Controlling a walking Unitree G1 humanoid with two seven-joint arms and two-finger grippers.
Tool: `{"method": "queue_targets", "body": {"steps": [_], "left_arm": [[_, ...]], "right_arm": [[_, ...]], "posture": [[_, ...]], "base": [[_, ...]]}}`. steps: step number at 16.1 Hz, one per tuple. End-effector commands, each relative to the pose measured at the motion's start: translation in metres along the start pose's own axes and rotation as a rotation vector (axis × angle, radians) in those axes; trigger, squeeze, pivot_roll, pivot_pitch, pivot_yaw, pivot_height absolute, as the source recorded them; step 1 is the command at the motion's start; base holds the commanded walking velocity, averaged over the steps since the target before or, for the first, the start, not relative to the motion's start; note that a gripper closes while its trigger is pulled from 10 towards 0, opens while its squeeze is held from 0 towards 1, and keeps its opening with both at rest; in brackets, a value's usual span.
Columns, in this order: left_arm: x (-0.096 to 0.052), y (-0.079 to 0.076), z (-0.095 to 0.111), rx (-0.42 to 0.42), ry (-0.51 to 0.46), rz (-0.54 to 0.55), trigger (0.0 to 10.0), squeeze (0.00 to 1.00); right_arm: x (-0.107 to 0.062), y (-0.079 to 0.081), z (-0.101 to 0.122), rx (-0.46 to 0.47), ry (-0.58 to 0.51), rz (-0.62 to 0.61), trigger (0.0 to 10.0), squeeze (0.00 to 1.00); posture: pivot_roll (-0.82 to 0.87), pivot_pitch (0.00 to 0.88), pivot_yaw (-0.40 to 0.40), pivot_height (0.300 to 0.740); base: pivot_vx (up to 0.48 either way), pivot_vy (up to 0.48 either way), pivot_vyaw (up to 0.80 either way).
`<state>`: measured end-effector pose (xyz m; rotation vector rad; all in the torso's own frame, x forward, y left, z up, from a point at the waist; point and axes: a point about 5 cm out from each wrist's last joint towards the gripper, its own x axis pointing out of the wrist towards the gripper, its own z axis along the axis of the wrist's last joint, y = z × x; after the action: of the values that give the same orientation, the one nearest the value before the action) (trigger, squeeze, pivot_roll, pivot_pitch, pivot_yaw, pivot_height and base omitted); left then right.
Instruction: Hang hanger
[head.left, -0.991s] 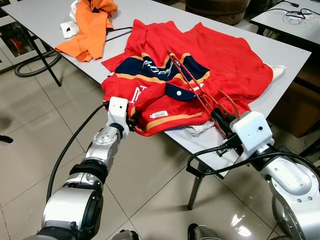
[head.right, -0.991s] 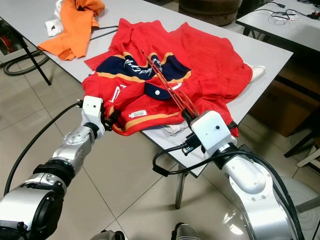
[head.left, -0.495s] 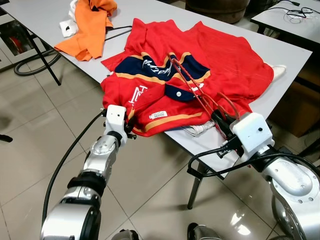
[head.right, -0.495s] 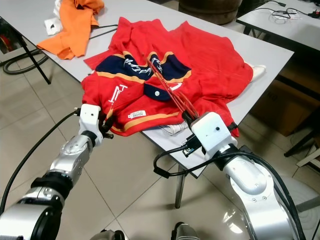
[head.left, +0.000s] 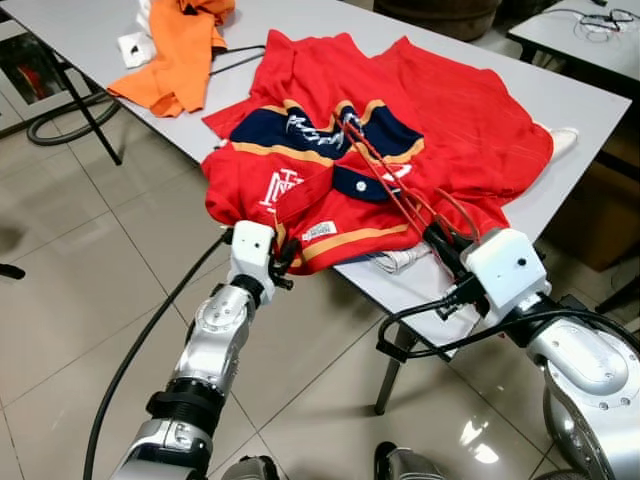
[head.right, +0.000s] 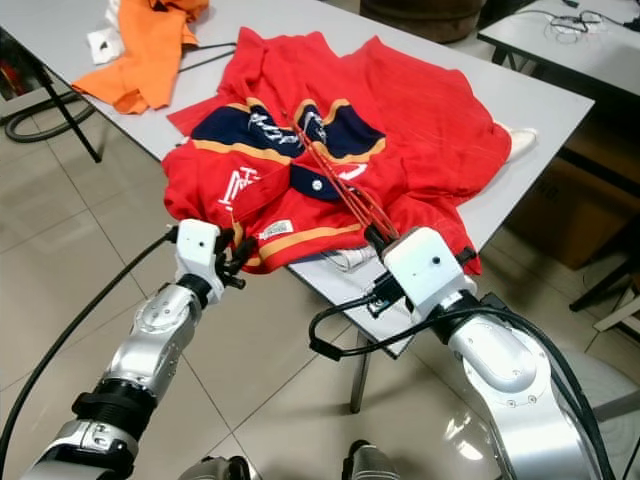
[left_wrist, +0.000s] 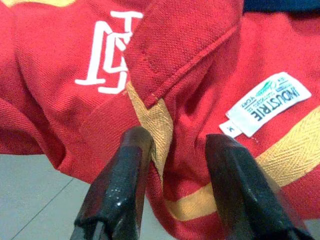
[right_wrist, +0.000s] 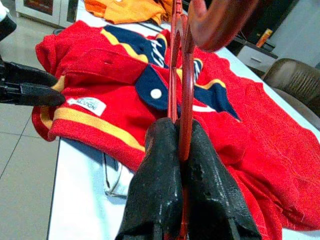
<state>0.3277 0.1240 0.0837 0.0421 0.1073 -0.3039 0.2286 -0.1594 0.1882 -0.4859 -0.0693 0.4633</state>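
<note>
Red wire, thin and doubled, forms the hanger (head.left: 385, 180), its curved hook near the right gripper (right_wrist: 181, 150), whose black fingers are pressed together on its stem. The hanger is held slanted above a red shirt (head.left: 440, 120) with navy collar and gold trim, spread at the table's (head.left: 90, 40) near edge. The left gripper (left_wrist: 172, 165), arm stretched forward, has its fingers spread around the shirt's hem fold beside a white label (left_wrist: 265, 102). An orange cloth (head.left: 180, 50) lies at the far corner.
</note>
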Motion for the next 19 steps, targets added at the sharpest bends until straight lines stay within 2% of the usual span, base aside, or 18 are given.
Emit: {"method": "queue_targets", "body": {"steps": [1, 4, 8, 12, 13, 14, 17, 18, 19], "left_arm": [[0.0, 0.004, 0.0, 0.013, 0.008, 0.048, 10.0, 1.0], [0.002, 0.007, 0.012, -0.007, -0.038, 0.089, 10.0, 1.0], [0.001, 0.009, 0.008, -0.043, 0.002, 0.141, 10.0, 1.0], [0.004, 0.004, -0.001, -0.205, 0.05, 0.11, 10.0, 1.0], [0.006, 0.0, 0.001, -0.225, 0.038, 0.072, 10.0, 0.47], [0.007, -0.004, 0.003, -0.229, 0.035, 0.044, 10.0, 0.0], [0.011, -0.01, 0.003, -0.215, 0.066, -0.011, 10.0, 0.0], [0.012, -0.011, 0.001, -0.152, 0.085, -0.035, 10.0, 0.0], [0.012, -0.011, 0.0, -0.134, 0.09, -0.042, 10.0, 0.0]], "right_arm": [[-0.004, -0.002, 0.005, -0.019, -0.017, -0.001, 10.0, 0.0], [-0.005, -0.002, 0.005, -0.021, -0.016, 0.002, 10.0, 0.0], [-0.006, -0.003, 0.004, -0.027, -0.012, 0.005, 10.0, 0.0], [-0.006, -0.003, 0.005, -0.041, -0.013, 0.019, 10.0, 0.0], [-0.006, -0.004, 0.005, -0.042, -0.013, 0.019, 10.0, 0.0], [-0.006, -0.004, 0.005, -0.042, -0.014, 0.019, 10.0, 0.0], [-0.006, -0.004, 0.005, -0.046, -0.012, 0.024, 10.0, 0.0], [-0.006, -0.004, 0.006, -0.045, -0.013, 0.019, 10.0, 0.0], [-0.006, -0.004, 0.006, -0.045, -0.014, 0.017, 10.0, 0.0]], "posture": [[-0.16, 0.155, 0.076, 0.74], [-0.16, 0.155, 0.076, 0.74], [-0.17, 0.158, 0.075, 0.74], [-0.17, 0.156, 0.071, 0.74], [-0.18, 0.154, 0.07, 0.74], [-0.18, 0.154, 0.07, 0.74], [-0.19, 0.158, 0.07, 0.74], [-0.19, 0.155, 0.074, 0.74], [-0.19, 0.155, 0.074, 0.74]], "base": [[0.0, 0.0, 0.0], [0.0, 0.0, 0.0], [0.0, 0.0, 0.0], [0.0, 0.0, 0.0], [0.0, 0.0, 0.0], [0.0, 0.0, 0.0], [0.0, 0.0, 0.0], [0.0, 0.0, 0.0], [0.0, 0.0, 0.0]]}}
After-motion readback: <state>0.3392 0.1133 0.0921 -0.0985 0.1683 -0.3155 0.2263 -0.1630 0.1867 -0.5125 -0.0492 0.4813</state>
